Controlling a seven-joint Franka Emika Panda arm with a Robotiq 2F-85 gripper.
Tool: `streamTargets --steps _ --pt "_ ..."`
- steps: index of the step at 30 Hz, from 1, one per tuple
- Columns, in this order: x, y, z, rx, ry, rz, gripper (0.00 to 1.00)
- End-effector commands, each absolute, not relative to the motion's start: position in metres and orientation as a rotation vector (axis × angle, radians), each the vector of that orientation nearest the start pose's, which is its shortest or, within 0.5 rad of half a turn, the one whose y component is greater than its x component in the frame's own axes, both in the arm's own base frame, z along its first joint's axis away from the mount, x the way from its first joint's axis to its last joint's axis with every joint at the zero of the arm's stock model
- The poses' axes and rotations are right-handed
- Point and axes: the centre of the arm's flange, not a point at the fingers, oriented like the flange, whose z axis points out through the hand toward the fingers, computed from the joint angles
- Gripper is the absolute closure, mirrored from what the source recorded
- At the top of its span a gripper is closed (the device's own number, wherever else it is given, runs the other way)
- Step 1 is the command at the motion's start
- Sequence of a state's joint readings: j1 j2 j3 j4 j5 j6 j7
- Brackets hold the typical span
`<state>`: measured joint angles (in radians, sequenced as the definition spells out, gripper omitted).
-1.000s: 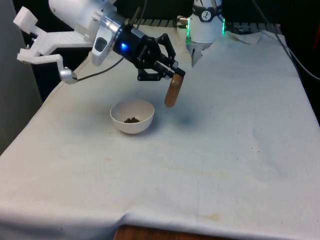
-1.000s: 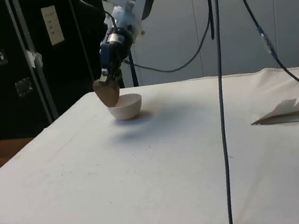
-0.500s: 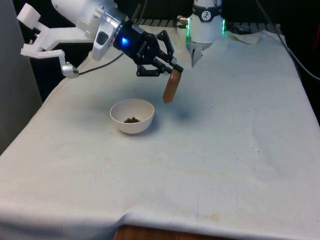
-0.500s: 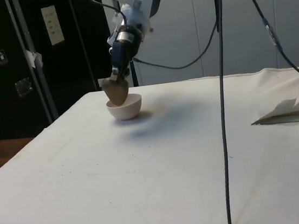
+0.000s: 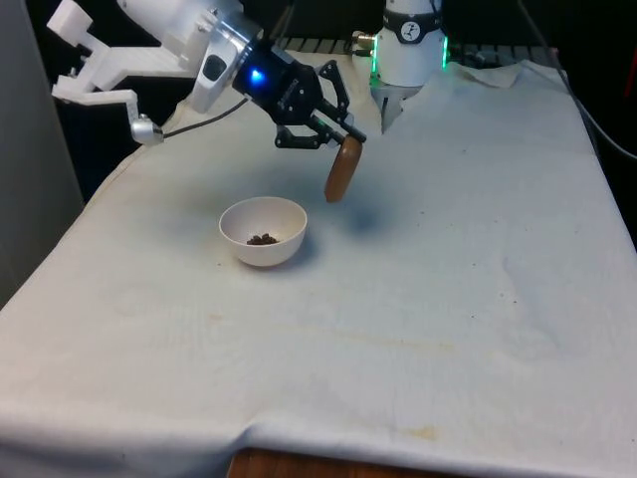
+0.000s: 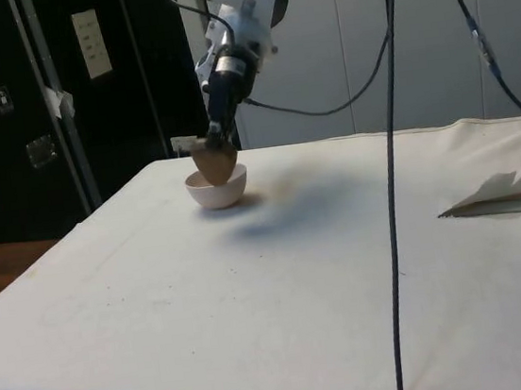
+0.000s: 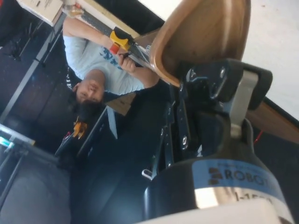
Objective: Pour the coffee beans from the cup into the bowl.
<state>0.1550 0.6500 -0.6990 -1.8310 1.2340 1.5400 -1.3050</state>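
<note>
My gripper [image 5: 336, 137] is shut on the rim of a brown cup [image 5: 341, 174], which hangs tilted above the cloth, just to the front view's right of the white bowl [image 5: 263, 231]. Dark coffee beans [image 5: 263, 239] lie in the bottom of the bowl. From the side, the cup [image 6: 214, 161] overlaps the bowl [image 6: 217, 190], with the gripper [image 6: 218, 135] above it. In the wrist view the cup [image 7: 205, 32] shows its inside, which looks empty, and the fingers [image 7: 219, 81] clamp its rim.
White cloth [image 5: 428, 289] covers the table, with open room to the front view's right and towards the near edge. A person in a light shirt [image 7: 100, 58] shows in the wrist view, beyond the table. A cable [image 6: 391, 169] hangs across the side view.
The gripper has carried the cup slightly towards the robot's end, turning it more upright. The bowl and beans have not moved.
</note>
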Motion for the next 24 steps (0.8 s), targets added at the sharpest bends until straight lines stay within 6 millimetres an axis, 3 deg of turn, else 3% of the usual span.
streamTargets --steps 1,24 --pt "0.5646 -0.1868 0.2317 -2.195 -0.264 -0.28 0.97" --pt "0.5585 -0.1863 0.2248 -2.286 -0.228 -0.206 0.97"
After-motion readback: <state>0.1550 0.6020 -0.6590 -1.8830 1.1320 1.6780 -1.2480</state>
